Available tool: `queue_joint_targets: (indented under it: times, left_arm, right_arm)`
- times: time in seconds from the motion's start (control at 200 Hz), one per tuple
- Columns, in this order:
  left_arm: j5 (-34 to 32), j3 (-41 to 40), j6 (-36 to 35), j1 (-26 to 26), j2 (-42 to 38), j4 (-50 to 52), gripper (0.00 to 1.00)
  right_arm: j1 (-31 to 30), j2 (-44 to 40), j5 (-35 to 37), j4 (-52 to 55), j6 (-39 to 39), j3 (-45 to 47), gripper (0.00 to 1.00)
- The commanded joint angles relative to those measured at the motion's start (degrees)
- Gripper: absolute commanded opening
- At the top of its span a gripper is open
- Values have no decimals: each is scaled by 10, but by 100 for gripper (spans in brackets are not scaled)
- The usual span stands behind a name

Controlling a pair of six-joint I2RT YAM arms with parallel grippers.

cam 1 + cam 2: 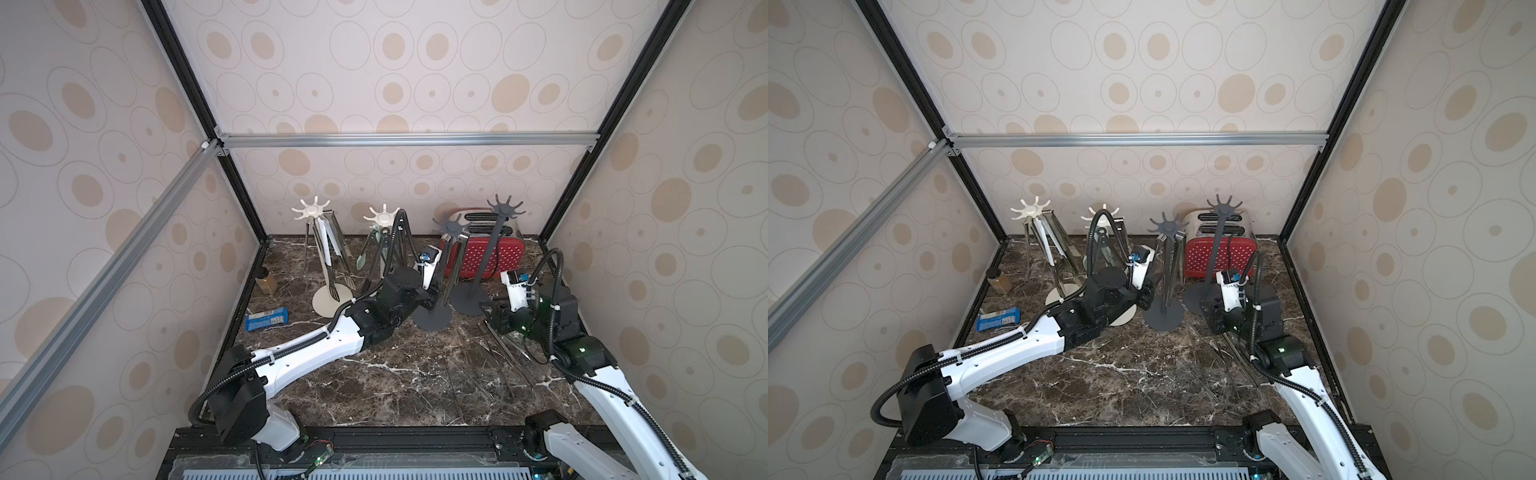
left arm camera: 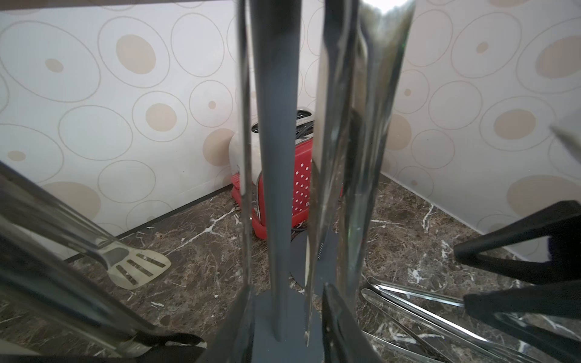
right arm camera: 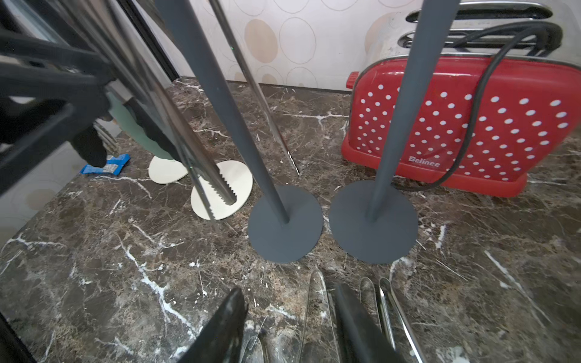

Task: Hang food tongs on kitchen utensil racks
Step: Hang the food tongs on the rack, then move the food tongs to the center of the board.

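Note:
Two cream kitchen utensil racks (image 1: 309, 212) (image 1: 380, 216) at the back carry hanging food tongs (image 1: 328, 257). In both top views my left gripper (image 1: 432, 301) (image 1: 1146, 297) is raised beside the front dark grey rack (image 1: 451, 226). Steel tongs (image 1: 453, 266) hang from that rack's crown. In the left wrist view my left gripper (image 2: 289, 320) is open, with the rack's pole (image 2: 276, 188) and one tong arm (image 2: 361, 125) between the jaws. My right gripper (image 1: 492, 318) (image 3: 292, 314) is open well above several steel tongs (image 3: 317, 301) lying on the table. The rear dark grey rack (image 1: 505, 208) is bare.
A red dotted toaster (image 1: 486, 253) stands behind the dark racks, its cord trailing to the rear rack's base (image 3: 374, 220). A small brown jar (image 1: 266, 280) and a blue packet (image 1: 268, 319) lie by the left wall. The rack bases crowd together at the back.

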State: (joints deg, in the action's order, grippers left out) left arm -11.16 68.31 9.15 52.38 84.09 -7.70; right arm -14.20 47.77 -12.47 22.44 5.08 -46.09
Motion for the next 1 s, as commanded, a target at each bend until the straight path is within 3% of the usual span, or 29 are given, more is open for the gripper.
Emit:
queue_joint_targets:
  times: [0.0, 0.431, 0.691, 0.997]
  left_arm:
    - [13, -5, 17, -3, -33, 9, 38]
    - [19, -83, 74, -3, -121, 33, 40]
    - [12, -125, 95, -3, -153, 33, 41]
    - [4, -153, 108, -3, -167, 34, 42]
  right_arm:
    - [-2, 6, 39, 26, 11, -6, 48]
    - [12, 67, 148, 108, 83, -1, 46]
    - [105, 155, 131, 111, 118, 15, 42]
    - [117, 284, 176, 123, 104, -1, 46]
